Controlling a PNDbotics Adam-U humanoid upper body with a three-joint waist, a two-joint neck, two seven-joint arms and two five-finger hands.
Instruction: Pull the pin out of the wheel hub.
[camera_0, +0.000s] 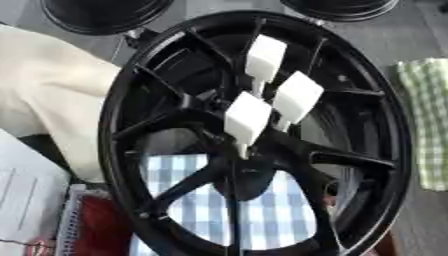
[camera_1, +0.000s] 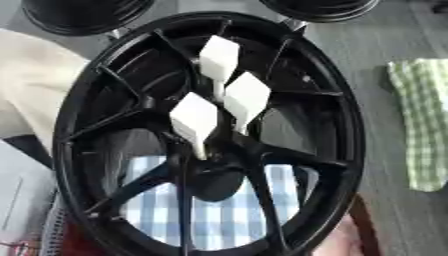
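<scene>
Filling most of the view, the black wheel stands over a blue checked cloth with three white pins clustered at its hub, a green checked cloth lying right, and no hand or fingers visible.

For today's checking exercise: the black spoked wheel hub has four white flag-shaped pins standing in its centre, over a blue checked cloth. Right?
Not quite: the black spoked wheel hub has three white flag-shaped pins, not four, as the left eye view shows. The blue checked cloth does lie under it.
</scene>
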